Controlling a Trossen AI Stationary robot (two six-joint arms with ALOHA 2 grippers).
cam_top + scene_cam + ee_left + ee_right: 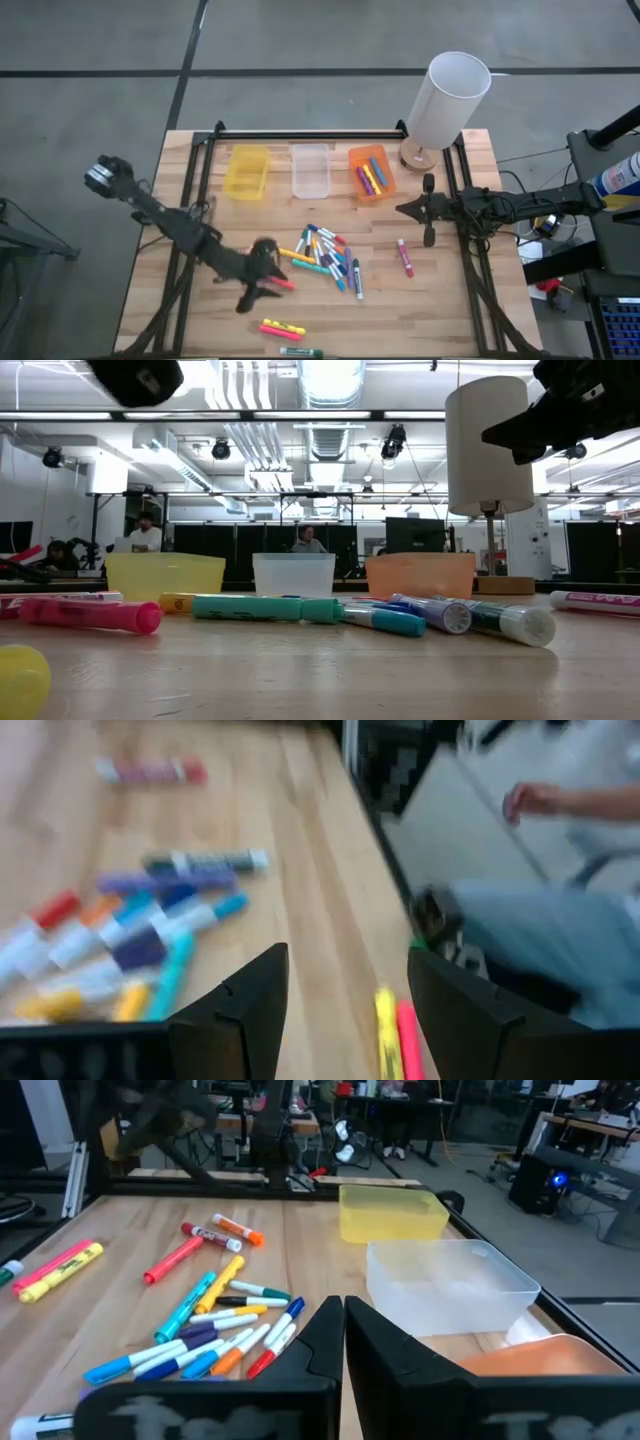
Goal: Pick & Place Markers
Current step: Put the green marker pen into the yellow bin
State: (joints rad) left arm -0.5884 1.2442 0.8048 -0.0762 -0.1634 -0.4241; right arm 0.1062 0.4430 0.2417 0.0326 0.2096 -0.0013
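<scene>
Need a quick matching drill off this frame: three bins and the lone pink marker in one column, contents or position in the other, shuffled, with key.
Column 1:
1. yellow bin
2. clear bin
3. orange bin
4. lone pink marker

Column 2:
A. holds markers
B. middle of the bin row, no markers
C. on bare wood right of the pile
D. leftmost in the row, no markers

Pairs: 1-D, 2-B, 3-A, 4-C

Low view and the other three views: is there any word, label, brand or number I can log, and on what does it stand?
No text can be read in any view.
Pink-and-white marker at the table's right edge, low view: print along the barrel, too blurred to read.
White-barrelled marker with a red end, right wrist view: dark print, too small to read.
Blue-and-white container beside the table, high view: label too small to read.
</scene>
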